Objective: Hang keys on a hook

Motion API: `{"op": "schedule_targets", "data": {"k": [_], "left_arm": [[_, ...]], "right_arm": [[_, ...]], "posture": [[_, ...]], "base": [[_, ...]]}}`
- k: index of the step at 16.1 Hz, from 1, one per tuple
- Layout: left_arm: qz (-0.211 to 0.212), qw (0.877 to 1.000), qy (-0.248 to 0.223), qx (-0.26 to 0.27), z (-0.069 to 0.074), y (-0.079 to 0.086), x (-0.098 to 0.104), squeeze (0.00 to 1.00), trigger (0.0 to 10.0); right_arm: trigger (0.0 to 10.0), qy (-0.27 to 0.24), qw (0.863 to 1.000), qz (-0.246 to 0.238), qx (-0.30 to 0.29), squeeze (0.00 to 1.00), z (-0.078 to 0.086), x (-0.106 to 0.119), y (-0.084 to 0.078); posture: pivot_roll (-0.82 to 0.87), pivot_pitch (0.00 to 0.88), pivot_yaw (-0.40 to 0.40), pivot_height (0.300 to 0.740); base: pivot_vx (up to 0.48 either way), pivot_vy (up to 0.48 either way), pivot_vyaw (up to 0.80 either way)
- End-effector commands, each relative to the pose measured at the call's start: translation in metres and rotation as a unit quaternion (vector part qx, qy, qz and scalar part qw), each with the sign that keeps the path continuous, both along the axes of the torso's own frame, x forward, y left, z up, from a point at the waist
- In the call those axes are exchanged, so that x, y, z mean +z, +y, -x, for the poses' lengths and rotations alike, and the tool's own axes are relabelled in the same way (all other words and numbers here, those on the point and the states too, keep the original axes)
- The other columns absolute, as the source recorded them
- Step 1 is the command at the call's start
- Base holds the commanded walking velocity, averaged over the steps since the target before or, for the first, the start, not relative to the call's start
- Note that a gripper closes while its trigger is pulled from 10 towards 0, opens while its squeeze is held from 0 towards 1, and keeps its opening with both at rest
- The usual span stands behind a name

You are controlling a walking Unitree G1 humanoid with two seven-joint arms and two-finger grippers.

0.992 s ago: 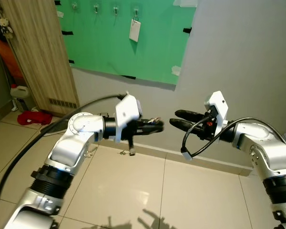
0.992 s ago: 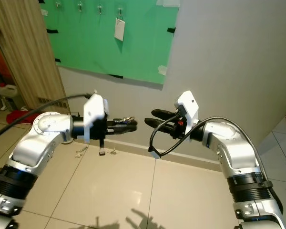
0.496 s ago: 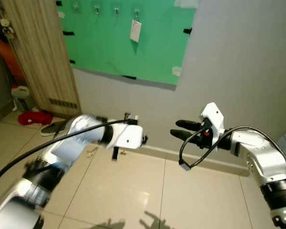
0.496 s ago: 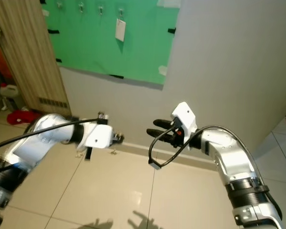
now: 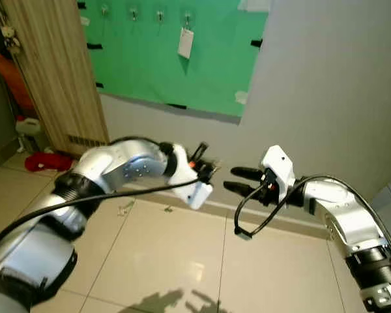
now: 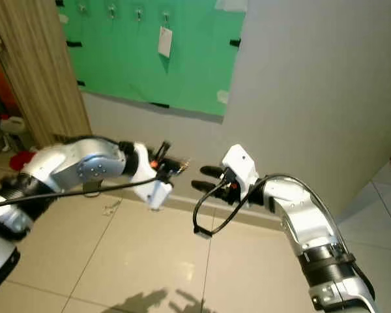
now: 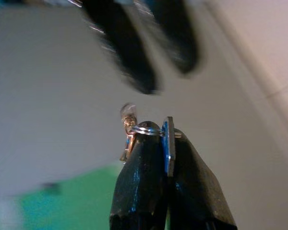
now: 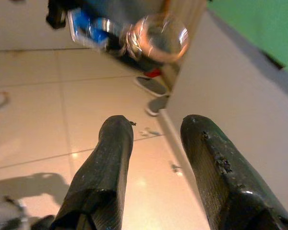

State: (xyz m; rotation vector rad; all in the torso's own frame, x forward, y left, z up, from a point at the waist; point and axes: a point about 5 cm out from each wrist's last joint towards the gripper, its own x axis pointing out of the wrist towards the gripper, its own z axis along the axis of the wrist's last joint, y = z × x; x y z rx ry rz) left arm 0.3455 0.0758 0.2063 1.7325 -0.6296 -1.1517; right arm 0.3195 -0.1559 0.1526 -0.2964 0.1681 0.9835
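My left gripper point(image 5: 202, 164) is held out at chest height, shut on a bunch of keys point(image 7: 145, 129) with a metal ring and a blue tag. Its wrist is turned so the white camera block hangs below. Just to the right my right gripper point(image 5: 229, 179) points at it, open, its fingertips a short gap from the keys point(image 8: 134, 40). A green board point(image 5: 150, 59) on the wall above carries a row of small hooks point(image 5: 159, 13); a white tag point(image 5: 185, 42) hangs from the rightmost one.
A wooden cabinet door point(image 5: 52, 72) stands at the left, with a white jug point(image 5: 27, 124) and a red cloth point(image 5: 45, 162) on the floor by it. Small bits point(image 5: 126, 207) lie on the tiles near the skirting. A grey wall is straight ahead.
My left arm has swung up and rolled over, bringing the keys close to the right fingertips. The right gripper has slid a little left and down, still open.
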Motion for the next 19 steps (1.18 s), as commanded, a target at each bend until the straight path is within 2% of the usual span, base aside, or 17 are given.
{"op": "schedule_targets", "data": {"k": [1,2,4,7,11,15,16,17,19], "left_arm": [[0.026,0.997,-0.065,-0.040,0.001,-0.007,0.008,0.00,10.0],[0.036,0.993,-0.097,-0.053,0.000,-0.006,0.011,0.00,10.0],[0.071,0.988,-0.118,-0.072,0.000,-0.004,0.016,0.00,10.0],[0.078,0.984,-0.137,-0.080,-0.004,0.005,0.007,0.00,10.0],[0.088,0.983,-0.138,-0.085,-0.004,0.007,0.003,0.00,10.0],[0.104,0.981,-0.136,-0.093,-0.004,0.005,-0.001,0.00,10.0],[0.105,0.981,-0.134,-0.095,-0.004,0.004,-0.002,0.00,10.0],[0.106,0.981,-0.133,-0.097,-0.003,0.003,-0.003,0.00,10.0],[0.108,0.981,-0.130,-0.098,-0.003,0.003,-0.005,0.00,10.0]], "right_arm": [[10.0,-0.042,0.999,0.015,-0.006,0.00,-0.004,0.014,-0.001],[10.0,-0.057,0.998,0.020,-0.010,0.00,-0.005,0.018,-0.001],[10.0,-0.084,0.996,0.030,-0.017,0.00,-0.007,0.024,-0.001],[10.0,-0.066,0.998,0.014,-0.007,0.00,-0.005,0.030,-0.009],[10.0,-0.079,0.996,0.003,-0.036,0.00,-0.011,0.041,-0.022],[10.0,-0.073,0.996,-0.018,-0.039,0.00,-0.013,0.039,-0.012],[10.0,-0.063,0.996,-0.034,-0.056,0.00,-0.016,0.038,-0.011],[10.0,-0.037,0.994,-0.070,-0.082,0.00,-0.020,0.038,-0.011],[10.0,0.004,0.990,-0.109,-0.083,0.00,-0.019,0.037,-0.009]], "posture": [[-0.07,0.000,-0.030,0.740],[-0.07,0.000,-0.032,0.740],[-0.07,0.000,-0.038,0.740],[-0.06,0.000,-0.045,0.740],[-0.06,0.000,-0.052,0.740],[-0.06,0.000,-0.053,0.740],[-0.07,0.000,-0.054,0.740],[-0.07,0.000,-0.055,0.740],[-0.06,0.000,-0.056,0.740]], "base": [[0.000,0.000,0.00],[0.000,0.000,0.00],[0.000,0.000,0.00],[0.000,0.000,0.00],[0.000,0.000,0.00],[0.000,0.000,0.00],[0.000,0.000,0.00],[0.000,0.000,0.00],[0.000,0.000,0.00]]}}
